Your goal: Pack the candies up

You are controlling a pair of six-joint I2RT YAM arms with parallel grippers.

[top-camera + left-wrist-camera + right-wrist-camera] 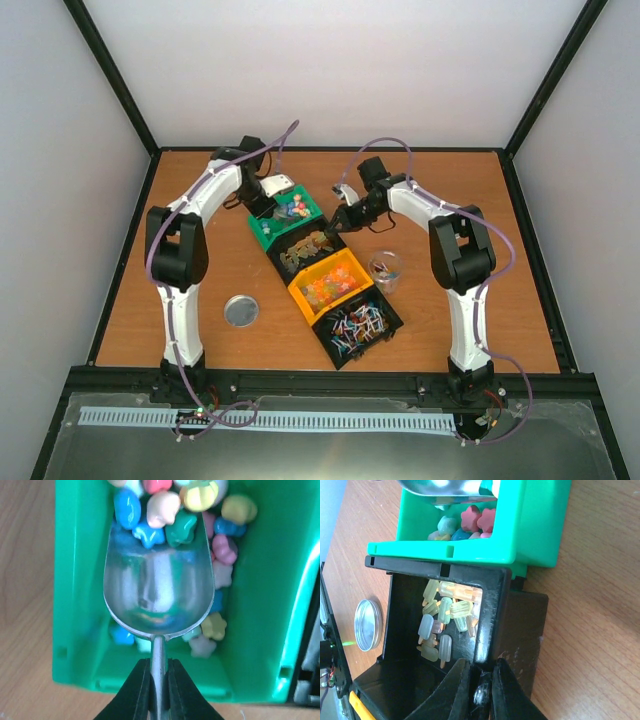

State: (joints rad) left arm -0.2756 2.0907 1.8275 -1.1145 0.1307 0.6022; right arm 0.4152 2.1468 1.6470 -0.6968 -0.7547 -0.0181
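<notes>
Inspecting your left gripper (159, 666), you had its jaws clamped on the handle of the metal scoop (157, 590), its bowl nearly bare and its mouth touching the candies (167, 507) heaped in the green bin (75, 580). Your right gripper (482, 669) had its jaws closed on the wall of the adjoining black bin (492, 610), which held pale candies (445, 615).
</notes>
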